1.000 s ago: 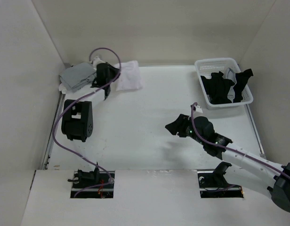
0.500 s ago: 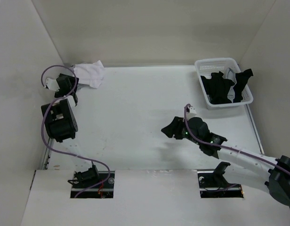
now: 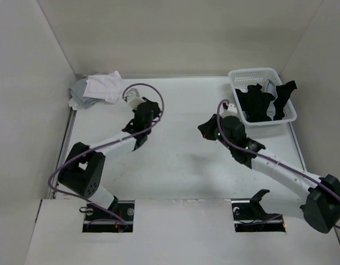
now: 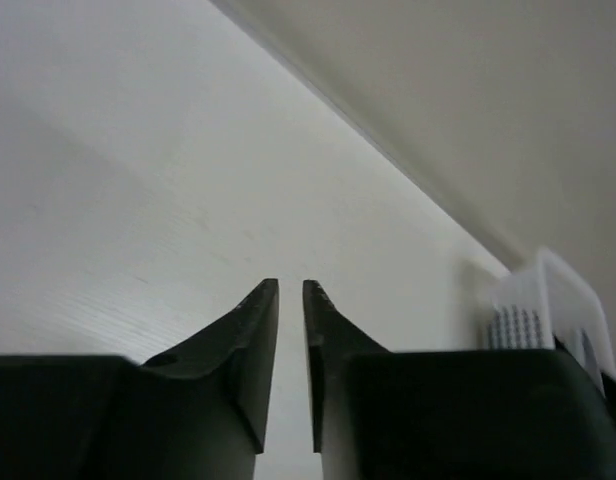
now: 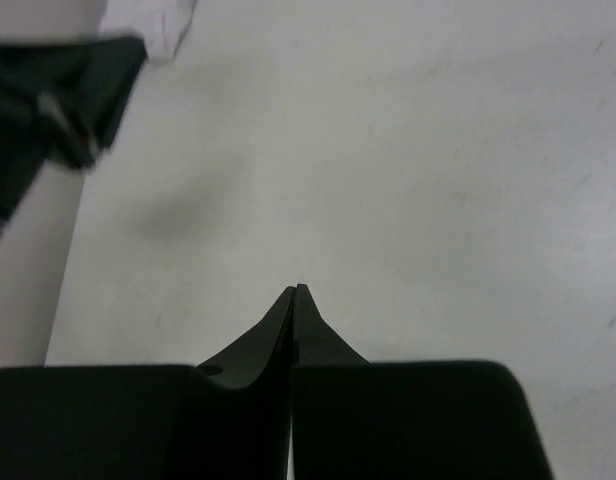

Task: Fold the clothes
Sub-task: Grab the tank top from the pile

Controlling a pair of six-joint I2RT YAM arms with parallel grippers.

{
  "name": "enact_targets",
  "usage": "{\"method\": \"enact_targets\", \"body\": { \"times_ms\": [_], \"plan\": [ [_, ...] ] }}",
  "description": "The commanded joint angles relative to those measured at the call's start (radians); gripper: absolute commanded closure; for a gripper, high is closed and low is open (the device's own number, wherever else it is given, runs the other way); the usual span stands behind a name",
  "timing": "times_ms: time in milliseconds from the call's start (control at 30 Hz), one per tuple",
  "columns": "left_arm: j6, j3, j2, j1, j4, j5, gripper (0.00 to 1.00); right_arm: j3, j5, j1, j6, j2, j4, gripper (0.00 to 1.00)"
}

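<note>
While hanging over the middle of the table (image 3: 181,165), left gripper (image 4: 290,290) with fingers a thin slit apart, nothing between them. Right gripper (image 5: 294,292) over bare tabletop, near the white slotted basket (image 3: 250,73), fingers pressed tight together, pinching nothing. 2 heaps, well apart: white top (image 3: 105,85) crumpled against a grey top (image 3: 79,96) in the far left corner by the wall; black tops (image 3: 257,105) piled inside the basket at far right, 1 draped over its right rim. Dark blur at upper left of the right wrist view, possibly the other arm, too smeared to tell.
</note>
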Motion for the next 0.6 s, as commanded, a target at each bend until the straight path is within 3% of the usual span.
{"method": "enact_targets", "body": {
  "times_ms": [0,167,267,433,567],
  "plan": [
    [0.115,-0.016,-0.054,-0.188,0.057,-0.054,0.88,0.163,0.146,-0.099,-0.104,0.039,-0.021,0.99],
    [0.166,-0.125,-0.054,-0.489,0.057,0.073,0.88,0.365,0.232,-0.365,-0.212,0.166,-0.073,0.95],
    [0.158,-0.226,-0.062,-0.603,0.087,0.137,0.82,0.486,0.257,-0.53,-0.213,0.302,-0.142,0.84],
    [0.107,-0.349,-0.051,-0.681,0.19,0.161,0.73,0.569,0.287,-0.65,-0.225,0.441,-0.253,0.53],
    [0.107,-0.363,-0.005,-0.695,0.252,0.187,0.7,0.54,0.287,-0.684,-0.215,0.455,-0.288,0.47]
  ]
}}
